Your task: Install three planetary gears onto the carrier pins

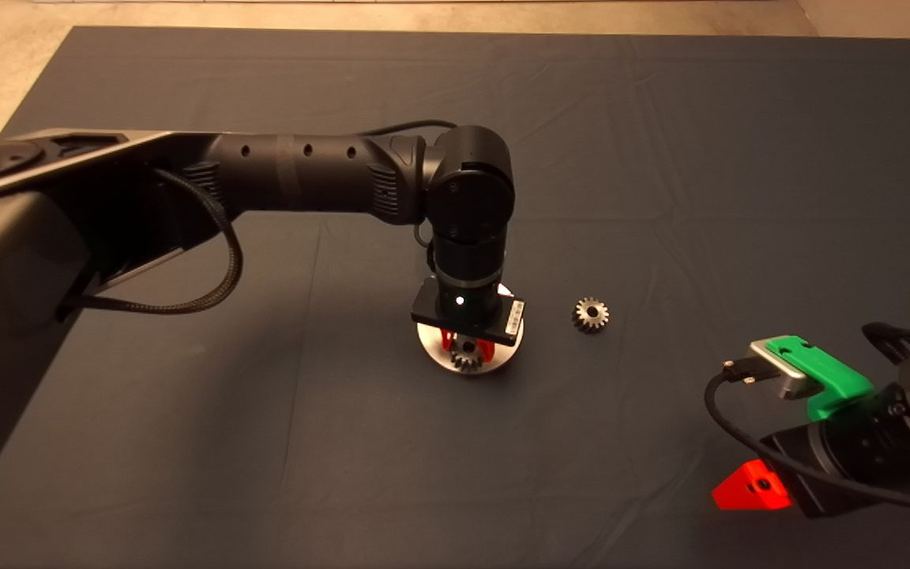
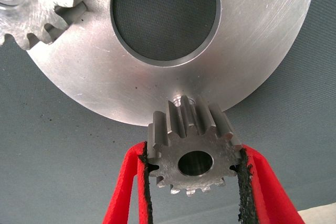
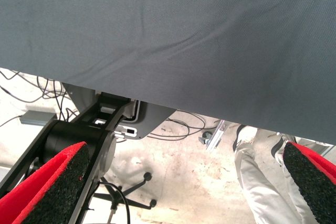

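Head view: the left tool (image 1: 467,345) is seen at the middle of the desk (image 1: 660,158), which is covered by a dark, soft cloth with small folds. The tool hangs straight down over a flat round silver metal disc with a big hole in the middle (image 1: 433,346). A small silvery-grey metal gear with pointy teeth and a round hole (image 1: 468,354) is gripped between the two red fingers, right at the near edge of the disc. Another small gear of the same kind (image 1: 591,314) lies flat on the cloth, near the disc but apart from it. A white label is stuck on the black block above the tool, but its writing cannot be read.

In the left wrist view, the held gear (image 2: 195,151) is pinched on both sides by the black rough pads (image 2: 244,182). The tip of a short silver peg (image 2: 182,99) is seen just behind the gear, on the disc (image 2: 252,51), which looks smooth and shiny with fine scratches. A third gear (image 2: 37,9) already sits on the disc by its edge.

The right tool (image 1: 751,484) is parked at the lower right edge of the desk. Its red fingers (image 3: 47,182) are spread wide with nothing between them. Beyond the cloth, a floor with cables and a person's leg in light trousers (image 3: 262,182) are seen.
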Action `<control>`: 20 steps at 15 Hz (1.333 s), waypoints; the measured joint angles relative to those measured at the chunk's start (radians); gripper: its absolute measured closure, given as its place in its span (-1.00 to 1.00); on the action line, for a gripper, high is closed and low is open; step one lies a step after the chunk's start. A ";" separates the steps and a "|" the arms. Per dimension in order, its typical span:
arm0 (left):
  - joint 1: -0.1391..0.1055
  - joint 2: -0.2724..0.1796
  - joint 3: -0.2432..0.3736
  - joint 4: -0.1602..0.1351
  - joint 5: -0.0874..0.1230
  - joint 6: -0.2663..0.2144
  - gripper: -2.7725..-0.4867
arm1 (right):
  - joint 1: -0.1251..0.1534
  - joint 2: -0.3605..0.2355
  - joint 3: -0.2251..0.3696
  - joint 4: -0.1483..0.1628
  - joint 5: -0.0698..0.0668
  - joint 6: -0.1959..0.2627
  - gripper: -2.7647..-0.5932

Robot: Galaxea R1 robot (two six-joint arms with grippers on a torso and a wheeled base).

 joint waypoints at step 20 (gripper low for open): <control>0.003 -0.006 -0.027 0.035 0.000 0.003 0.15 | 0.000 0.000 0.000 0.000 0.000 0.000 -0.99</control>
